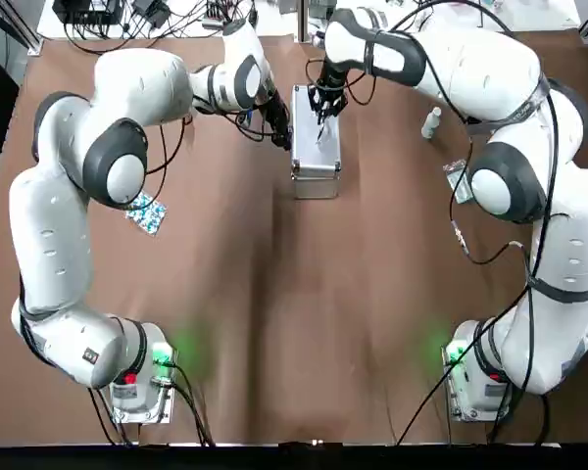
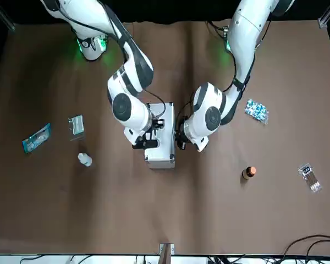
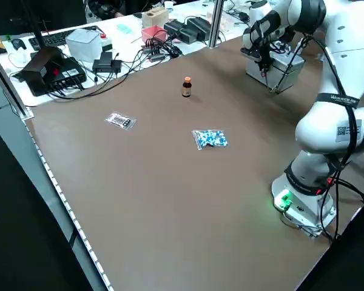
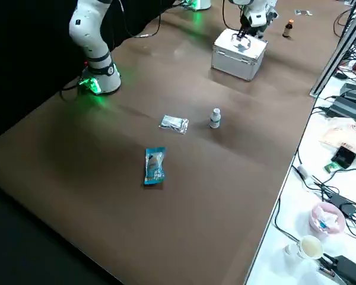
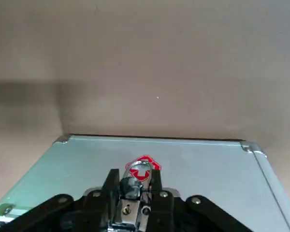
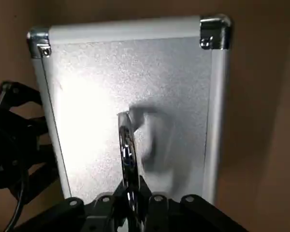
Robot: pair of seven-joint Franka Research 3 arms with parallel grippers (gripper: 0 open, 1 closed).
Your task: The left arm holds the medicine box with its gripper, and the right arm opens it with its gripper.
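Observation:
The medicine box [image 1: 315, 149] is a silver metal case lying flat near the table's far middle. My left gripper [image 1: 282, 133] presses against the box's left side. In the left wrist view this gripper [image 5: 131, 187] is shut on a metal clasp below a red cross badge [image 5: 143, 168]. My right gripper [image 1: 320, 110] hangs over the lid from the far side. It [image 6: 130, 193] is shut on the thin metal handle [image 6: 125, 140] that stands up from the lid. The lid lies closed on the box [image 2: 160, 147].
A blue pill blister [image 1: 147, 214] lies left of the box. A white bottle [image 1: 430, 122] and a clear sachet [image 1: 458, 178] lie to the right. A brown bottle [image 2: 248, 172], a small packet [image 2: 310, 177] and a blue pouch [image 2: 36, 137] sit farther out.

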